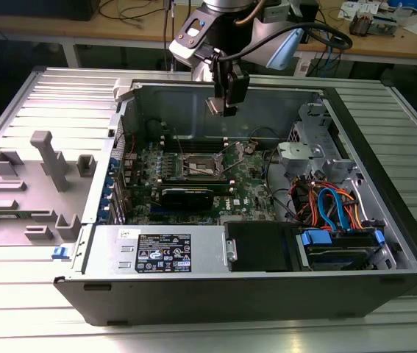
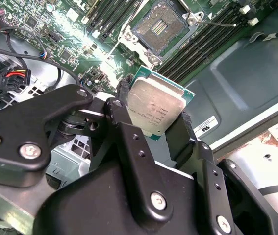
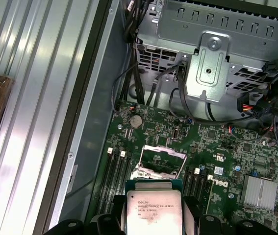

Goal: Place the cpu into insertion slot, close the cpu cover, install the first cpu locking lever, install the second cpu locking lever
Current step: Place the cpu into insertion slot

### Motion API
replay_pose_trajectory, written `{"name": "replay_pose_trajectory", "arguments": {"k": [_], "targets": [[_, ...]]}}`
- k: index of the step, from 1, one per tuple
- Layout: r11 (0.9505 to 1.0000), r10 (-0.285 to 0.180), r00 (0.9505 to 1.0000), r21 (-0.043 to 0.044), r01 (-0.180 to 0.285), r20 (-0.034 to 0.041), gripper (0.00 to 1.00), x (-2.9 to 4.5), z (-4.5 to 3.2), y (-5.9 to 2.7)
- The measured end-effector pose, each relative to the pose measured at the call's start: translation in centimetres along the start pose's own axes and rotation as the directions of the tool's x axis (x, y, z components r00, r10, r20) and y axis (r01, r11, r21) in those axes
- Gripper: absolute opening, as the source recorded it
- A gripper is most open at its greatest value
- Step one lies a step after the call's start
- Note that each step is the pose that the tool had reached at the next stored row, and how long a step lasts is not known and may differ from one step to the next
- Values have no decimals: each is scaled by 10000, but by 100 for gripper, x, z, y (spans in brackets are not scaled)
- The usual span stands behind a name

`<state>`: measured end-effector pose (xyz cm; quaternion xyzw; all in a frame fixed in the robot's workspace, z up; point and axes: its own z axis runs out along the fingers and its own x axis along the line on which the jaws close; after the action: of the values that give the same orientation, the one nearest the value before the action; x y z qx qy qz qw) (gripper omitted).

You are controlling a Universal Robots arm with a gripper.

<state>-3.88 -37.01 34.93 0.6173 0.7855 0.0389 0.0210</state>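
Note:
My gripper (image 1: 225, 103) hangs above the open computer case, shut on the cpu (image 1: 214, 107). In both wrist views the cpu (image 2: 156, 106) (image 3: 153, 214) is a small square chip with a dull silver top, pinched at its edges between the black fingers (image 2: 185, 125). The insertion slot (image 1: 201, 165) lies on the green motherboard below and apart from the chip. Its square centre (image 2: 161, 25) is exposed inside a silvery rim (image 3: 159, 164). Thin lever rods (image 2: 219, 23) stick out beside the socket. I cannot tell the cpu cover apart from the socket's metal frame.
Long black memory slots (image 2: 205, 46) flank the socket. A long black card (image 1: 186, 195) sits in front of it, and a silver power-supply box (image 1: 162, 254) fills the case's front. A metal drive cage (image 3: 212, 63) and coloured cables (image 1: 333, 206) are at the exterior view's right. Grey fixtures (image 1: 46, 169) stand outside.

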Motion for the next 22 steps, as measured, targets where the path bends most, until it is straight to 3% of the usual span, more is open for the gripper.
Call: {"name": "replay_pose_trajectory", "arguments": {"k": [22], "targets": [[10000,1,10000,6,-1,-3,54,-10,19,-12]]}}
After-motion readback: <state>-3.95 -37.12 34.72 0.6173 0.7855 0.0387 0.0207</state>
